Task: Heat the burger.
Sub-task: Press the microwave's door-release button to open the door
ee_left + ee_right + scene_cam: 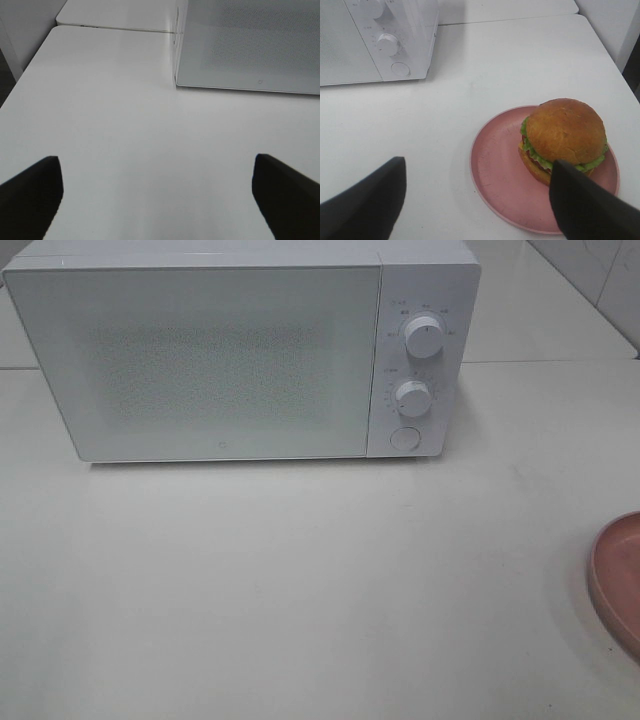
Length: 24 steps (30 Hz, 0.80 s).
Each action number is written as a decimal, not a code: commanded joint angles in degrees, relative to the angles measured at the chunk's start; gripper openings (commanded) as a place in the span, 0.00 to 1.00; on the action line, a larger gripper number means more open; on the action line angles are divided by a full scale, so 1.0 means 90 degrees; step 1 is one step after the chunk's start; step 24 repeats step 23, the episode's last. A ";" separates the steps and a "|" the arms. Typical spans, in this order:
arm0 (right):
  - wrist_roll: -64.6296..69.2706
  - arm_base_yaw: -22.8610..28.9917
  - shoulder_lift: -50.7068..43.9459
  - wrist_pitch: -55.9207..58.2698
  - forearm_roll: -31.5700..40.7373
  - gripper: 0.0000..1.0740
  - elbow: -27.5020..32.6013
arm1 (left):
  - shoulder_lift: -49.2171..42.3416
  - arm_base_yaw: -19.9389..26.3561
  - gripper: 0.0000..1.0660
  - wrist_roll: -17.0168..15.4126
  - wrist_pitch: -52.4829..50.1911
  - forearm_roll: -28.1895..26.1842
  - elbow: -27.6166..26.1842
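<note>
The burger (565,137), golden-brown bun over green lettuce, rests on a round pink plate (500,175) on the white table. My right gripper (477,200) is open above the table just short of the plate, one finger overlapping the burger's near side in the wrist view. The exterior high view shows only the plate's rim (615,580) at the right edge; the burger is out of its frame. The white microwave (240,350) stands at the back with its door shut. My left gripper (155,195) is open over bare table in front of the microwave's left corner (250,45). Neither gripper shows in the exterior high view.
Two white knobs (424,337) and a round button (404,438) sit on the microwave's right panel. A seam joins a second table behind (115,20). The table's left edge (20,85) drops off near the left arm.
</note>
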 commanded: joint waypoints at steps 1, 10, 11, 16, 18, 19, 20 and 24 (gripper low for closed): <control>-0.0070 -0.0032 -0.0159 -0.0083 -0.0019 0.68 0.0006 | -0.0178 0.0006 0.92 -0.0025 -0.0045 -0.0038 0.0032; -0.0070 -0.0032 -0.0159 -0.0083 -0.0019 0.68 0.0006 | -0.0178 0.0006 0.92 -0.0025 -0.0045 -0.0038 0.0032; -0.0070 -0.0032 -0.0159 -0.0083 -0.0019 0.68 0.0006 | -0.0178 0.0006 0.92 -0.0025 -0.0045 -0.0038 0.0032; -0.0070 -0.0032 -0.0159 -0.0083 -0.0019 0.68 0.0006 | -0.0178 0.0006 0.92 -0.0025 -0.0045 -0.0038 0.0032; -0.0070 -0.0032 -0.0159 -0.0083 -0.0019 0.68 0.0006 | -0.0178 0.0006 0.92 -0.0025 -0.0045 -0.0038 0.0032; -0.0070 -0.0032 -0.0159 -0.0083 -0.0019 0.68 0.0006 | -0.0178 0.0006 0.92 -0.0025 -0.0045 -0.0038 0.0032; -0.0070 -0.0032 -0.0159 -0.0083 -0.0019 0.68 0.0006 | -0.0178 0.0006 0.92 -0.0025 -0.0045 -0.0038 0.0032; -0.0070 -0.0032 -0.0159 -0.0083 -0.0019 0.68 0.0006 | -0.0178 0.0006 0.92 -0.0025 -0.0045 -0.0038 0.0032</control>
